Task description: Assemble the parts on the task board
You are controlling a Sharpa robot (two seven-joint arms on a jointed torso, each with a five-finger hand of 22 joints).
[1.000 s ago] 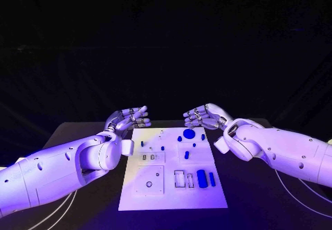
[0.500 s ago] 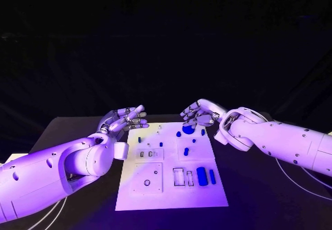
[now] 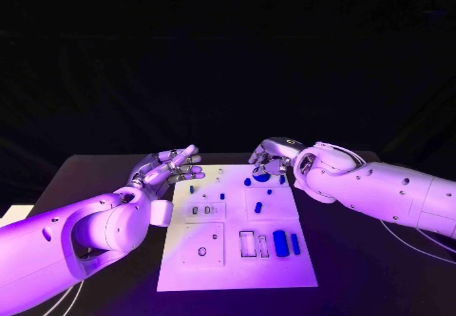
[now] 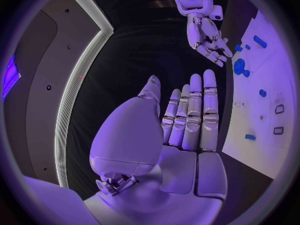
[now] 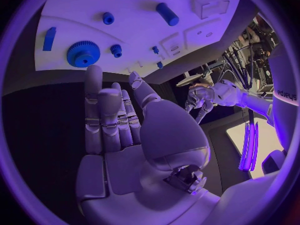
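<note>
Head view shows the white board lying in the middle of the black table, with small blue parts on it. At the far edge sits a blue gear, and nearer the robot a thick blue cylinder lies beside a thin blue bar. Over the gear hangs the right hand, fingers pointing down and loosely apart, holding nothing. Right wrist view shows that hand's fingers bent and close together, their tips just short of the gear. Beside the board's far left corner is the left hand, fingers stretched out, slightly spread, gripping nothing.
</note>
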